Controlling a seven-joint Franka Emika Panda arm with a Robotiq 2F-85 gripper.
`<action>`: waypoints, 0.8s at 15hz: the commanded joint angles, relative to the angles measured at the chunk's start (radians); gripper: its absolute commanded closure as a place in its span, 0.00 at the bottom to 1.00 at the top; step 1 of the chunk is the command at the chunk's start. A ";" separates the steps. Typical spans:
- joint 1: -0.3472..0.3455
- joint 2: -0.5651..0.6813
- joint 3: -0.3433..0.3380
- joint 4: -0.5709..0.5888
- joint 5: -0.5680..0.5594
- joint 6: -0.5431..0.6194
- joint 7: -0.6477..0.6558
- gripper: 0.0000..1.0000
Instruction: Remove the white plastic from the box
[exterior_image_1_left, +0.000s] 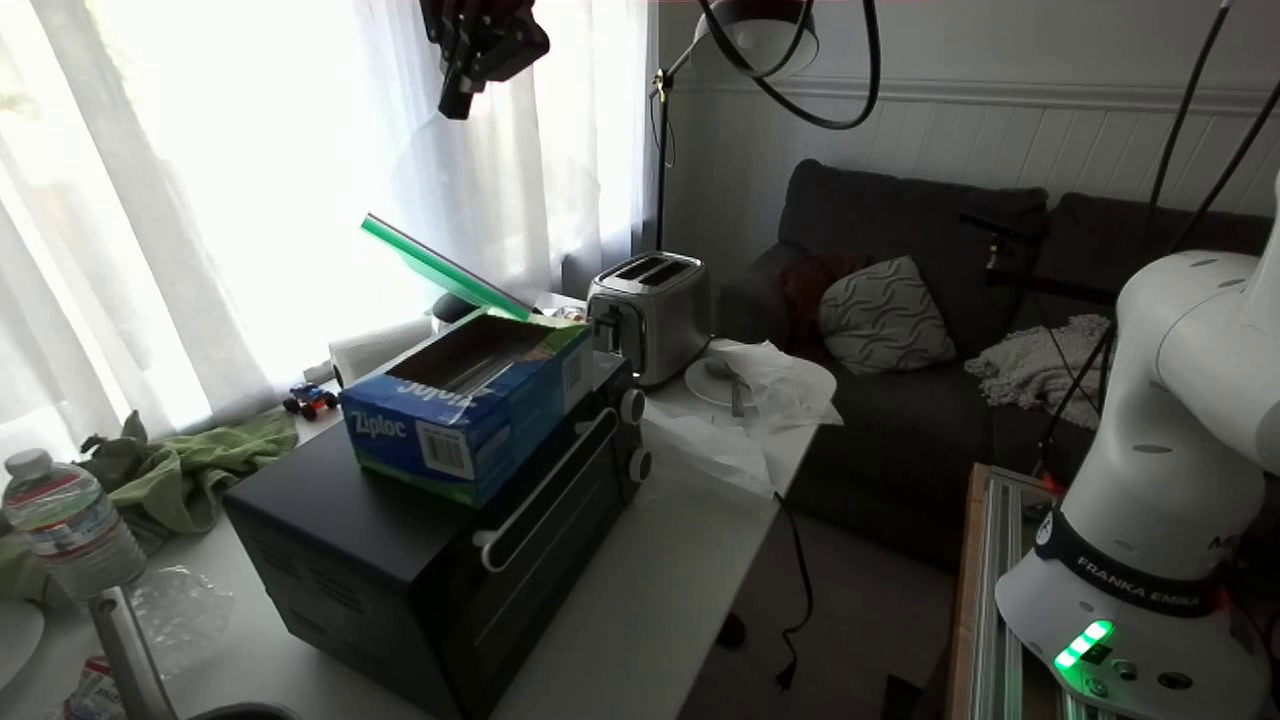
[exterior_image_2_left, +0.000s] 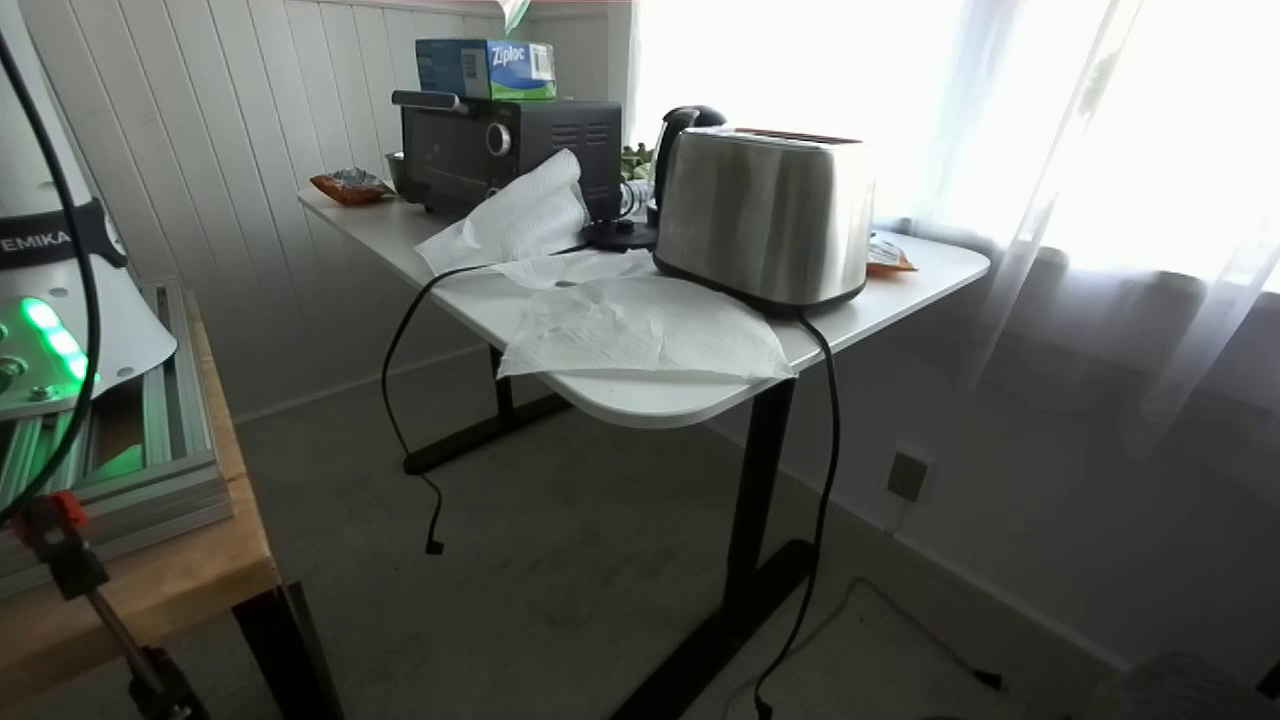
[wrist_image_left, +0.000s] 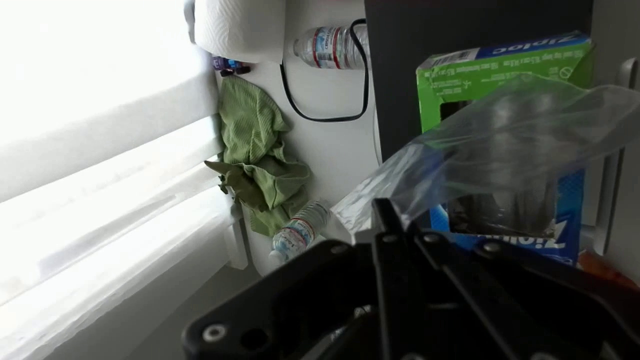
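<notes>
The plastic bag (wrist_image_left: 520, 125) looks light, limp and slippery — best held by a bunched corner. The end effector (exterior_image_1_left: 457, 105) seems pinched on it, though glare blurs the grip.

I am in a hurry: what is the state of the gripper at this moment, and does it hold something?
Gripper: closed, holding a clear bag.

the top edge cuts off the hand (exterior_image_1_left: 457, 104) and plastic bag (exterior_image_2_left: 514, 14), each in an exterior view.
</notes>
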 joint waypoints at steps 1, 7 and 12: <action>-0.009 0.004 0.004 0.044 -0.035 -0.038 0.003 1.00; -0.006 0.003 0.002 0.027 -0.010 -0.016 0.001 0.99; -0.006 0.003 0.002 0.027 -0.011 -0.016 0.001 0.99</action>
